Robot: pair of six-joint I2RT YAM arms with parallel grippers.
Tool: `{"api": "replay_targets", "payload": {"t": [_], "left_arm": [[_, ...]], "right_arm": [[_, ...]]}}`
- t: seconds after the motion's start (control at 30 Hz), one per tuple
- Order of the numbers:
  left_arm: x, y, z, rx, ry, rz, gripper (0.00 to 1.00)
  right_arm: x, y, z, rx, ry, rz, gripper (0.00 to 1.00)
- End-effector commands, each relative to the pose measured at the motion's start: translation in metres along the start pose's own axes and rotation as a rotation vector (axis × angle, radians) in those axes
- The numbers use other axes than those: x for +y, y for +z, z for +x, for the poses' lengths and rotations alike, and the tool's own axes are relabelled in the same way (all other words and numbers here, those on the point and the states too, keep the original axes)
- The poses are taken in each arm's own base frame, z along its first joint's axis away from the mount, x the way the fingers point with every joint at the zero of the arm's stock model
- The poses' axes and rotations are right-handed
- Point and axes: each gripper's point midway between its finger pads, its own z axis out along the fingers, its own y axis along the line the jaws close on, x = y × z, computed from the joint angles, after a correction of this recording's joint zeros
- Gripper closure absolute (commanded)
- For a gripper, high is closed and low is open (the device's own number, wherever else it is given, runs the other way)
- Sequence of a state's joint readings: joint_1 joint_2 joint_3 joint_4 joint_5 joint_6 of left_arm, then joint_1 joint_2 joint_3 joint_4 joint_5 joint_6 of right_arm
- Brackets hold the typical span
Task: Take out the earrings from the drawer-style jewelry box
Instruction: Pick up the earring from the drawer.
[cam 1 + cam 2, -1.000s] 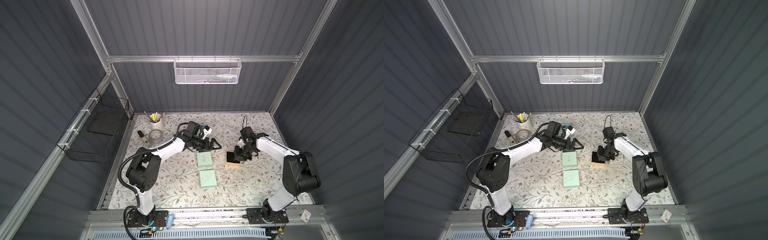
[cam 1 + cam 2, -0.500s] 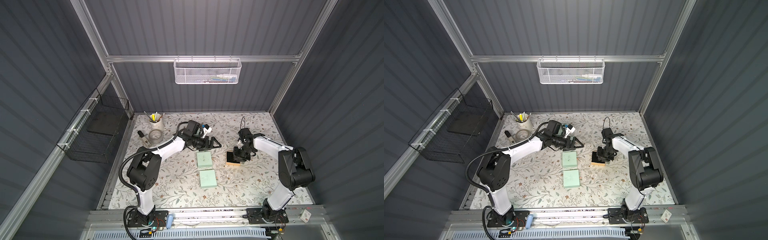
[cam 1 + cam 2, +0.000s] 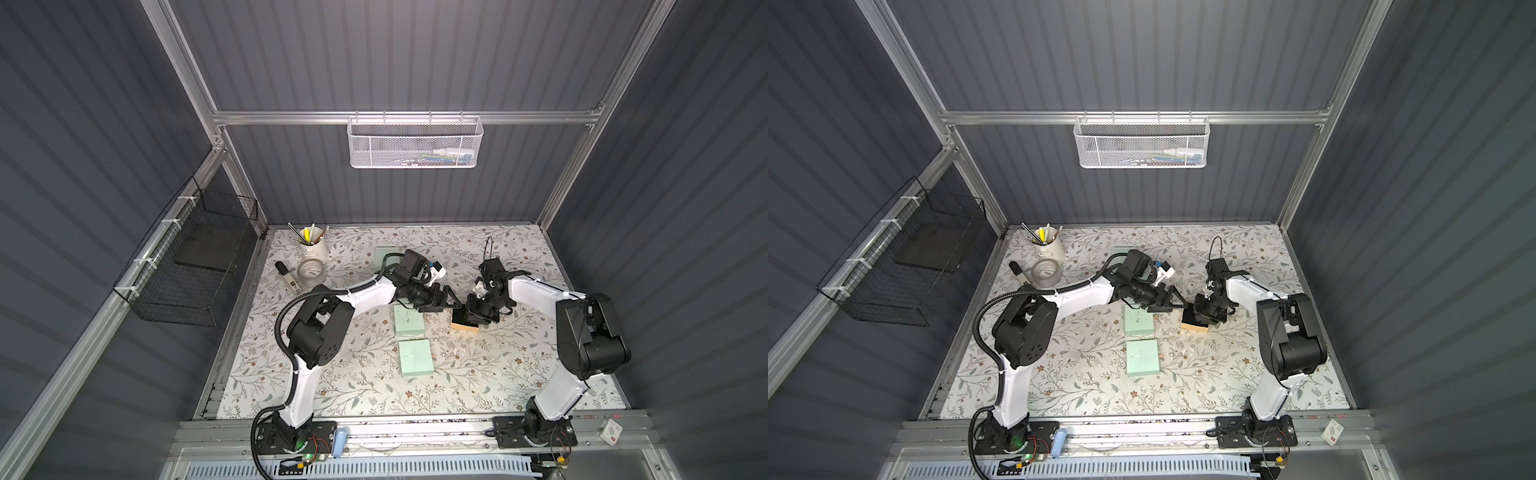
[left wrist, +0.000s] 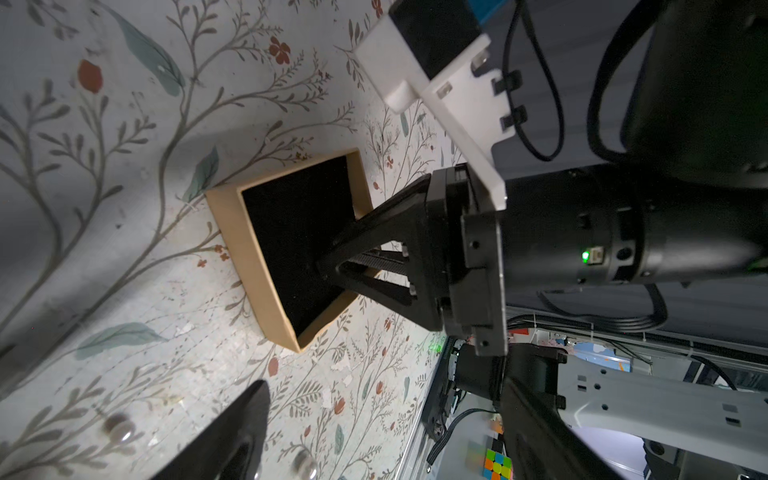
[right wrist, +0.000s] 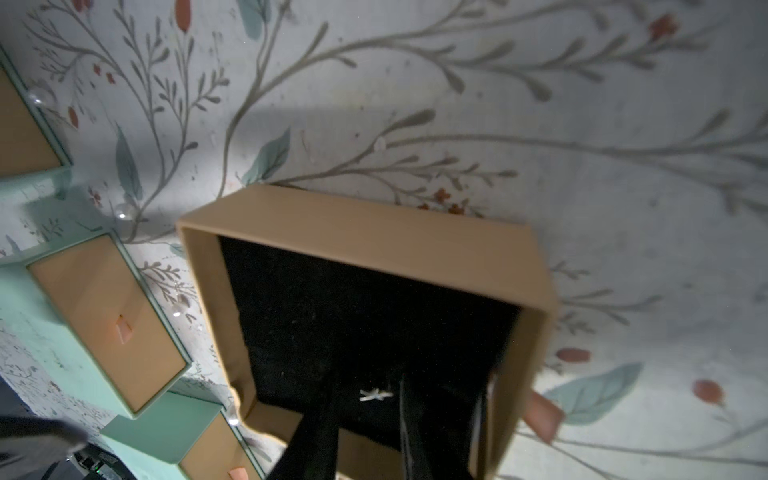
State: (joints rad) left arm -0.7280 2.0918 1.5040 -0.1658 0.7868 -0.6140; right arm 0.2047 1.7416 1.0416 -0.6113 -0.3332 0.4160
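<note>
A tan drawer (image 3: 463, 327) (image 5: 365, 232) with black lining lies on the floral mat, apart from the mint boxes. My right gripper (image 3: 473, 312) (image 5: 368, 432) dips into it, fingers slightly apart and open. A tiny white star-shaped speck (image 5: 376, 395) lies on the lining between them, touching neither finger; I cannot tell whether it is one of the earrings. Pale round studs (image 5: 122, 214) (image 4: 118, 428) lie on the mat between the drawer and the mint boxes. My left gripper (image 3: 446, 305) (image 4: 386, 432) hovers wide open just left of the drawer (image 4: 249, 249), holding nothing.
Two mint boxes (image 3: 409, 324) (image 3: 416, 357) sit left of the drawer, tan drawer ends (image 5: 108, 316) facing it. A third mint box (image 3: 383, 253) lies behind the left arm. A pen cup (image 3: 312, 249), glass jar (image 3: 311, 272) and marker (image 3: 286, 276) stand back left.
My left gripper has moved right, up to the drawer's left side, and its jaws have narrowed a little. The right gripper stays inside the drawer.
</note>
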Motion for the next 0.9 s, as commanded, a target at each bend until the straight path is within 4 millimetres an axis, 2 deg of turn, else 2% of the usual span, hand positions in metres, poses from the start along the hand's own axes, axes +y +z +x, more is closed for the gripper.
{"api": "replay_targets", "payload": {"t": [0.0, 0.23, 0.43, 0.73, 0.87], "left_arm": [[-0.008, 0.004, -0.011, -0.004, 0.001, 0.042, 0.2], [0.001, 0.02, -0.016, 0.009, -0.026, 0.045, 0.35], [0.006, 0.03, -0.017, 0.022, -0.038, 0.045, 0.42], [0.02, 0.042, -0.013, 0.047, -0.055, 0.008, 0.43], [0.024, 0.051, -0.012, 0.065, -0.046, -0.011, 0.43]], "right_arm": [[0.004, 0.0, 0.005, 0.01, 0.001, -0.059, 0.72], [0.005, -0.002, 0.005, -0.002, 0.013, -0.105, 0.74], [0.004, -0.004, 0.004, -0.011, 0.024, -0.127, 0.74], [-0.018, -0.006, 0.001, -0.029, 0.094, -0.089, 0.74], [-0.018, -0.008, 0.002, -0.029, 0.098, -0.102, 0.74]]}}
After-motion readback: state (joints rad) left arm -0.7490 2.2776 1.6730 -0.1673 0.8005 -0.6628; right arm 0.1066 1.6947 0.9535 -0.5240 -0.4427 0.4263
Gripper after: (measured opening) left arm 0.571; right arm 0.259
